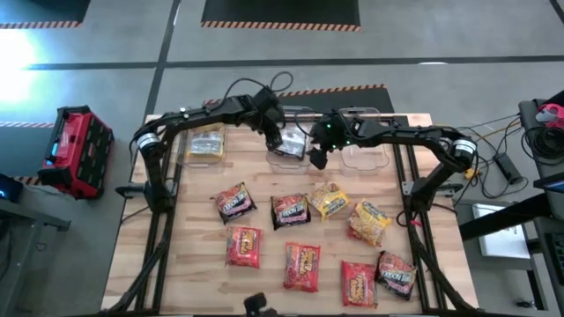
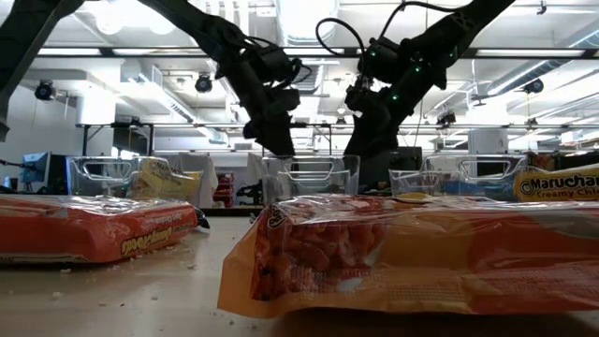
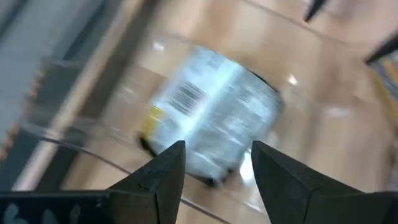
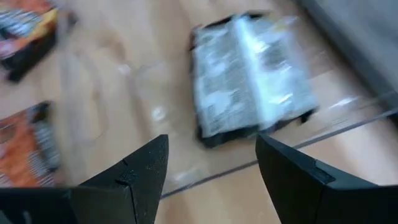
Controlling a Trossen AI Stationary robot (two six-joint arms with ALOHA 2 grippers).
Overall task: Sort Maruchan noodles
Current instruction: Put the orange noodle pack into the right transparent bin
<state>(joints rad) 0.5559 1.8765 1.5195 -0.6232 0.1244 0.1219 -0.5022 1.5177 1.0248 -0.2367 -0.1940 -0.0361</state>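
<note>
The pale wooden table [image 1: 189, 264] carries three clear plastic bins [image 1: 366, 155] along its far edge: the left one holds a yellow crinkly noodle packet [image 1: 205, 143], the middle one a dark-wrapped packet lying label-down [image 3: 214, 118], the right one looks empty, so sorting seems barely begun. Eight packets [image 1: 302, 266] lie loose on the near boards: three red, three dark, two yellow. Above the middle bin the left gripper [image 3: 214, 165] and right gripper [image 4: 211, 163] hover with fingers parted, holding nothing.

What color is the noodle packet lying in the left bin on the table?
Yellow: the packet in the left bin has a yellow wrapper, clearest in the high view.
</note>
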